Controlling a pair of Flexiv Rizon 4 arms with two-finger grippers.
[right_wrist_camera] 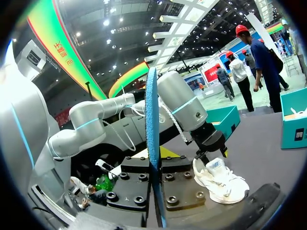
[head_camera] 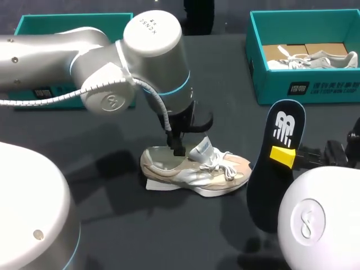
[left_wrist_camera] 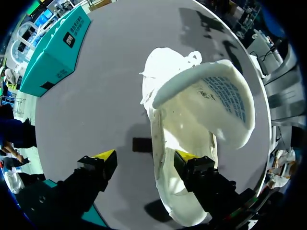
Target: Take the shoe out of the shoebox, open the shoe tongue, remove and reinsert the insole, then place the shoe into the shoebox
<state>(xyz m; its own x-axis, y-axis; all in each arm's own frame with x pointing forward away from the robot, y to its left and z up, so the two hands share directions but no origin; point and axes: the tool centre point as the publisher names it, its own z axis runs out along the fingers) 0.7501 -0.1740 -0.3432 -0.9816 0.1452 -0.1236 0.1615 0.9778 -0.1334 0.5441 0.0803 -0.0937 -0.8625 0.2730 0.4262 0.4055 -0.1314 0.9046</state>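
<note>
1. Dark desk (head_camera: 112,236): sneaker (head_camera: 194,171) lies mid-desk, tongue lifted, left jaws spread astride its side wall.
2. Right jaws pinch the insole (head_camera: 277,191) upright near the right edge.
3. Next, I judge: reinsert it toe-first.

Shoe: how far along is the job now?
Done: the shoe lies on the table, tongue raised, insole out. In hand: the right end effector holds the insole; the left end effector is open over the shoe. Left: reinsert the insole, then box the shoe.
</note>
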